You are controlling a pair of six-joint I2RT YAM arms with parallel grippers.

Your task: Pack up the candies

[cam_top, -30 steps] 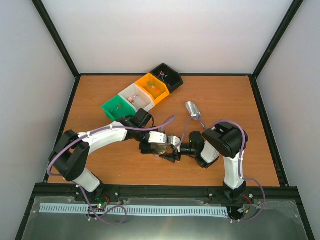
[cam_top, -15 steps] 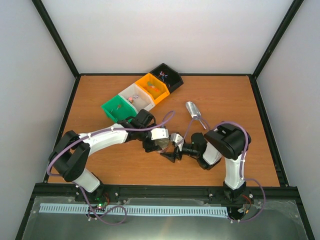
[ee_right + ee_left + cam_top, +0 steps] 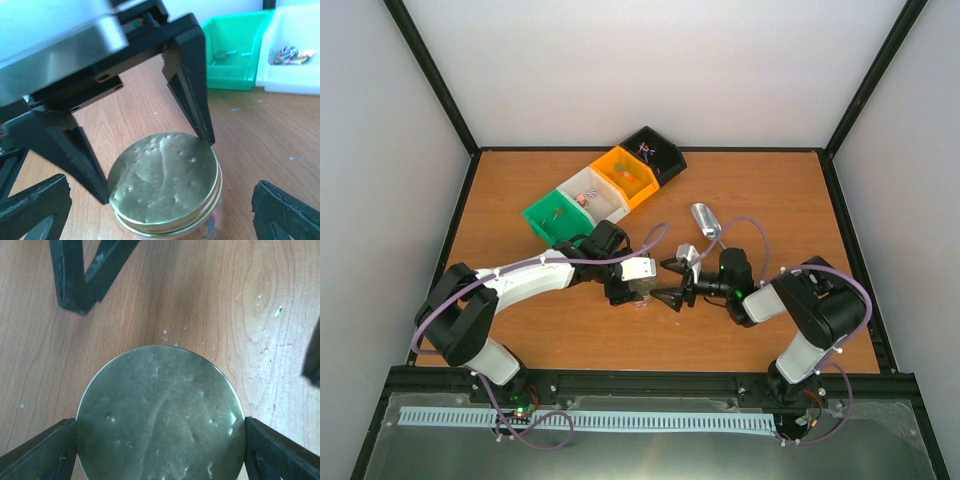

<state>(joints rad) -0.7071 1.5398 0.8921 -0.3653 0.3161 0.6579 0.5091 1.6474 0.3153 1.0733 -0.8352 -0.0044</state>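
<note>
Centrally, find a glass jar [image 3: 190, 234] standing on the wooden surface [image 3: 790, 200], capped by a round gold lid [image 3: 165, 180]. Note left end effector [image 3: 160, 425] pinching that lid, one finger pressed against each side of its rim. Record right end effector [image 3: 161, 187] spread wide, fingers flanking the jar and apart from it. Spot candies [image 3: 212, 225] through the glass just under the lid; more in the white bin [image 3: 285, 80] beyond.
</note>
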